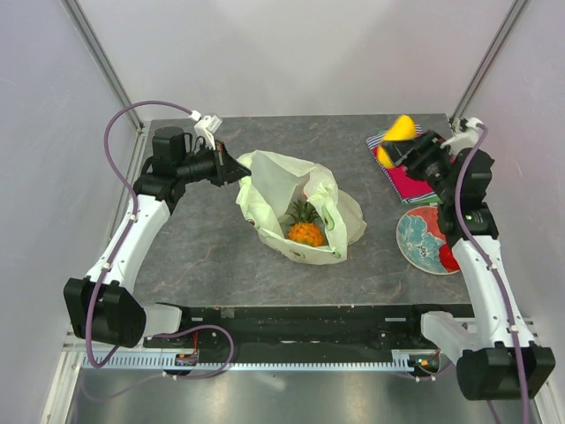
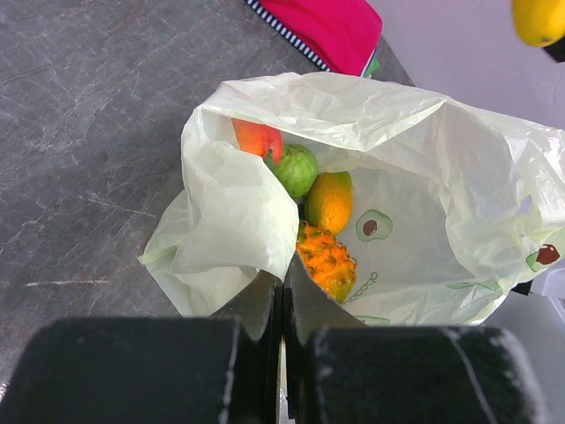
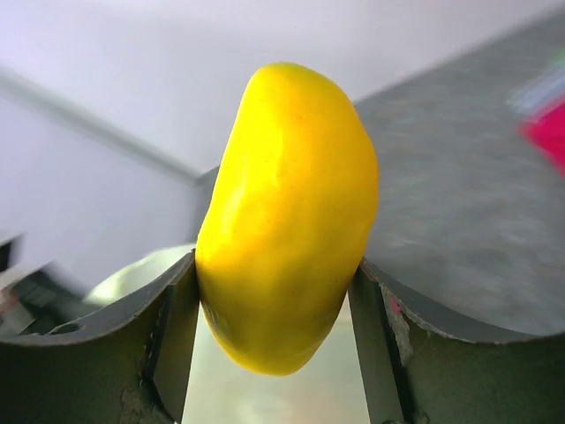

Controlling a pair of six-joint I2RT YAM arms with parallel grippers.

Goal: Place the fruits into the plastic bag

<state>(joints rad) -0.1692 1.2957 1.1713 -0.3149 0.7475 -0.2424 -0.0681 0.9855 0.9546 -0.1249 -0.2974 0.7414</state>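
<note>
While the yellow mango (image 3: 287, 221) is clamped across its waist between the fingers of the right claw (image 3: 275, 269), it is held up off the table, with the red shirt (image 1: 408, 184) apparently beneath that claw. The plastic bag (image 2: 415, 177) lies well to the left of the right claw. Its near rim is pinched by the left claw (image 2: 282, 296), whose fingers are pressed together on the film. Just ahead of the left claw, inside the bag, the pineapple (image 2: 328, 262), an orange-yellow piece (image 2: 329, 201), the green fruit (image 2: 296, 170) and the peach (image 2: 256, 137) can be seen. A red piece (image 1: 448, 258) is left on the plate (image 1: 415, 231), on the base side of the right claw.

The mango is judged light, stiff and smooth, so likely slippery, and a hold across its widest part is best suited. The bag film is judged thin and limp. It would probably sag shut if released, so it is best gripped at the rim.
</note>
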